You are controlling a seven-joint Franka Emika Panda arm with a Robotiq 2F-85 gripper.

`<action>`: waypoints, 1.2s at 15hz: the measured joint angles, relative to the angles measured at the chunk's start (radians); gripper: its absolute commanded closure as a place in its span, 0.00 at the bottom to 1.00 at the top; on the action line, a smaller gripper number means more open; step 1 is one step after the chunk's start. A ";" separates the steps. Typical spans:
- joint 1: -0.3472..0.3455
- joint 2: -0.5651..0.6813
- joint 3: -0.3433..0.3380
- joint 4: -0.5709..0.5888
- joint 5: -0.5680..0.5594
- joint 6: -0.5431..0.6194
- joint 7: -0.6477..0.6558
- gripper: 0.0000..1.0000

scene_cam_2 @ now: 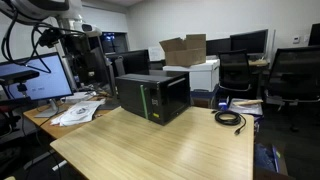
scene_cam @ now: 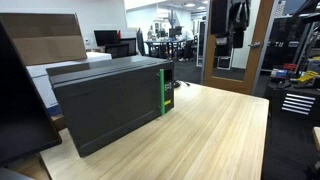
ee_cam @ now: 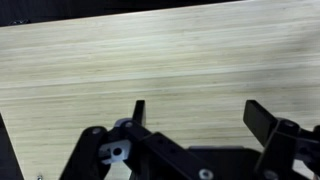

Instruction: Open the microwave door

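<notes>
The microwave [scene_cam: 110, 75] is a dark grey box standing on a light wooden table [scene_cam: 210, 135]. Its door [scene_cam: 105, 112] is the wide flat front panel, lying flush and shut, with a green vertical handle strip [scene_cam: 160, 92] on its right edge. The microwave [scene_cam_2: 152, 95] and the green handle [scene_cam_2: 147, 101] also show in both exterior views. In the wrist view my gripper [ee_cam: 195, 105] is open and empty above bare table wood [ee_cam: 150, 50]. The microwave is out of the wrist view. I cannot make out the gripper in either exterior view.
A dark monitor panel [scene_cam: 15, 90] stands at the table's near left. A black cable [scene_cam_2: 230, 118] lies on the table right of the microwave. Papers [scene_cam_2: 75, 110] and a lit monitor [scene_cam_2: 35, 80] are to the left. A cardboard box [scene_cam_2: 185, 48] sits on a white cabinet behind.
</notes>
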 measured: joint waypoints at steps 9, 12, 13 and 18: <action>0.000 0.000 0.000 0.000 0.000 0.000 0.000 0.00; 0.000 0.000 0.000 0.000 0.000 0.000 0.000 0.00; 0.000 0.000 0.000 0.000 0.000 0.000 0.000 0.00; -0.027 0.024 0.015 0.002 -0.001 0.027 0.001 0.00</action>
